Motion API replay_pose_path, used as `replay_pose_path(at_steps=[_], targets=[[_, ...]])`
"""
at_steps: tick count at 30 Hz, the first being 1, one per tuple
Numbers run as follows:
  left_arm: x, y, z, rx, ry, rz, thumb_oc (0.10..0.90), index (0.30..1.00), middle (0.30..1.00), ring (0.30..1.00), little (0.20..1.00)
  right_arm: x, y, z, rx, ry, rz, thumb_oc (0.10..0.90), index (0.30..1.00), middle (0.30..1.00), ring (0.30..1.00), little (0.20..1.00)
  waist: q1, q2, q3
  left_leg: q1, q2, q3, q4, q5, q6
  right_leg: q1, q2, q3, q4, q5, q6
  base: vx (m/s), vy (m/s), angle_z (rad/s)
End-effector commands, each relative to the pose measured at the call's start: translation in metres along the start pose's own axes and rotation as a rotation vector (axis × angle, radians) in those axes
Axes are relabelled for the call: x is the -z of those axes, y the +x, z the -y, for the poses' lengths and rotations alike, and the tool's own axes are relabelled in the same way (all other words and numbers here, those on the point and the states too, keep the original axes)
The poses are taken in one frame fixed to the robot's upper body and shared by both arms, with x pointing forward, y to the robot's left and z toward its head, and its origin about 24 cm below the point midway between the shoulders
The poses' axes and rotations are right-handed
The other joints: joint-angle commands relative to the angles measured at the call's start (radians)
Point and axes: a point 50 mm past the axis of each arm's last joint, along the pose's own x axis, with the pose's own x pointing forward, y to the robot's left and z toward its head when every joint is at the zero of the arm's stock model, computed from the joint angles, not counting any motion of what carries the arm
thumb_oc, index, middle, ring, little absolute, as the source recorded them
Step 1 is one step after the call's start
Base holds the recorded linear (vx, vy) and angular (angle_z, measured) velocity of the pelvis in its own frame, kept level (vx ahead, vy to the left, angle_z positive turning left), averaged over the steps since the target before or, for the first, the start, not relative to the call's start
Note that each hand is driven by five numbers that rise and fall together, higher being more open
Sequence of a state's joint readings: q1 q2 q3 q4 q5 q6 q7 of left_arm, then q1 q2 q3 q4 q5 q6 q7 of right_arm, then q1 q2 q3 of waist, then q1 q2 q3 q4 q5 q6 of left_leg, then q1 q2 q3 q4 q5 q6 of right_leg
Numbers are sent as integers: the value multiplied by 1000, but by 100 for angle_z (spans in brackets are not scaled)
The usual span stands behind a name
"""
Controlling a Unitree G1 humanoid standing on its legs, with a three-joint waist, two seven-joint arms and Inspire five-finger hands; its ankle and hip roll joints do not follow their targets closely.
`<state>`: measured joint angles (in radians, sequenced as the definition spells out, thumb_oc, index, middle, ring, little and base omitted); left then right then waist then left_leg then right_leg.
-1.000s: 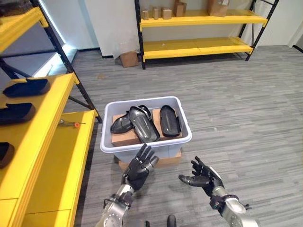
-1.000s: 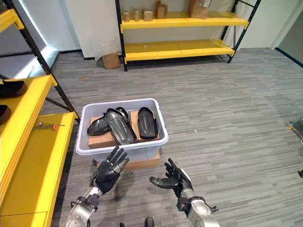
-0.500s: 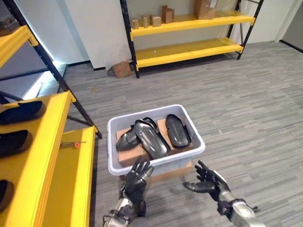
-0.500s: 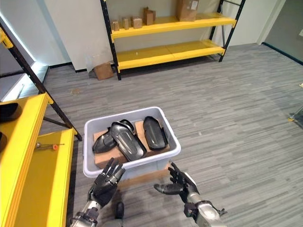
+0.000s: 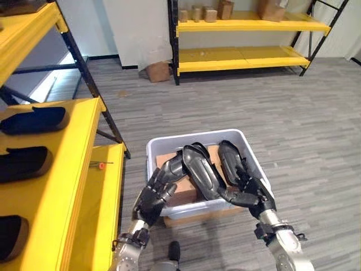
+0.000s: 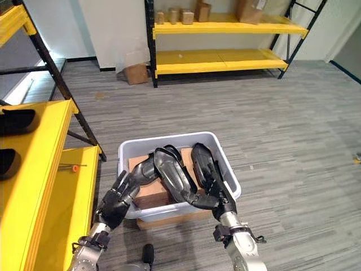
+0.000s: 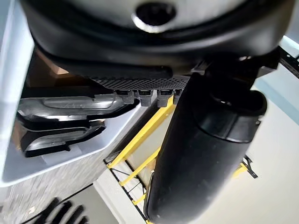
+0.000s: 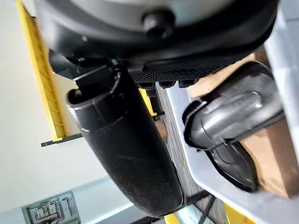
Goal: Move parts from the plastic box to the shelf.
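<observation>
Left eye view: the long glossy black moulded part [image 5: 201, 173] lay in the pale grey plastic box [image 5: 251, 161], axis eleven to five. Left hand [image 5: 152, 196] spread at eight o'clock; right hand [image 5: 248, 192] open, nearer.

Right wrist view: the part [image 8: 233, 114] lay past straight fingers.

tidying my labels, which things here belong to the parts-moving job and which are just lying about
Job:
- pale grey plastic box
- three black moulded shell parts in it
- yellow shelf on the robot's left, black parts already on it
- left hand, right hand, both at the box

Lying about:
- far yellow shelf with cardboard boxes
- small orange-handled tool
</observation>
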<state>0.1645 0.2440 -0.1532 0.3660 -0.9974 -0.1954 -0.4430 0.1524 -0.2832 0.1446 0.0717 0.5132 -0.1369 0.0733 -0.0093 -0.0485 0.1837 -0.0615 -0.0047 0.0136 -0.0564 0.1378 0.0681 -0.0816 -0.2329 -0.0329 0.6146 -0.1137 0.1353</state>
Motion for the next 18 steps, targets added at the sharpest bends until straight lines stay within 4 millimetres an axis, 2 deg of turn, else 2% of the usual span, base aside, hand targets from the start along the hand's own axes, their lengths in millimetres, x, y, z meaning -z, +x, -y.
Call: replay_pose_path(at_steps=[1,3,5,8,9,11,14,16,18], targets=[[-36,20,41,259,75,163,900,1000,1000,1000,1000,-48,8,0,-35,-31,246,900,1000,1000,1000,1000,-15,12,-64,22,43,33,4,-30,-53,17,116,-79,-482,150,-40,-15,-155,-12],[-39,21,41,248,62,177,900,1000,1000,1000,1000,-50,11,-2,-50,-17,244,900,1000,1000,1000,1000,-7,0,-54,19,47,44,5,-35,-54,18,114,-78,-538,187,-26,-12,-184,2],[-42,24,43,247,69,184,900,1000,1000,1000,1000,-52,13,-6,-68,-31,248,900,1000,1000,1000,1000,4,-17,-53,9,57,45,5,-26,-64,43,121,-94,-599,211,-30,-17,-185,23],[-44,27,47,258,53,213,900,1000,1000,1000,1000,-49,16,-13,-113,-76,214,900,1000,1000,1000,1000,10,-22,-47,1,83,40,-3,-3,-85,46,130,-90,-610,216,-36,-26,-126,-2],[-45,28,47,247,23,232,900,1000,1000,1000,1000,-44,17,-13,-130,-75,156,900,1000,1000,1000,1000,11,-23,-47,8,95,35,-12,3,-96,57,137,-86,-623,212,-42,45,-77,-15],[-43,25,44,223,-10,232,900,1000,1000,1000,1000,-35,14,-4,-97,-96,74,900,1000,1000,1000,1000,15,-29,-52,19,106,22,-17,6,-111,86,144,-93,-644,204,-52,118,-94,-16],[-38,17,40,200,-3,225,900,1000,1000,1000,1000,-34,9,7,-61,-122,66,900,1000,1000,1000,1000,19,-42,-58,13,127,12,-9,10,-122,103,153,-90,-647,193,-66,74,-91,-10],[-37,14,37,197,-7,229,900,1000,1000,1000,1000,-39,7,13,-52,-134,91,900,1000,1000,1000,1000,21,-46,-59,18,138,8,-12,12,-128,114,156,-94,-651,188,-68,64,-62,-6],[-38,10,35,197,-9,233,900,1000,1000,1000,1000,-54,10,18,-61,-186,142,900,1000,1000,1000,1000,29,-50,-61,23,142,0,-14,10,-131,127,158,-99,-658,184,-68,93,-47,0]])
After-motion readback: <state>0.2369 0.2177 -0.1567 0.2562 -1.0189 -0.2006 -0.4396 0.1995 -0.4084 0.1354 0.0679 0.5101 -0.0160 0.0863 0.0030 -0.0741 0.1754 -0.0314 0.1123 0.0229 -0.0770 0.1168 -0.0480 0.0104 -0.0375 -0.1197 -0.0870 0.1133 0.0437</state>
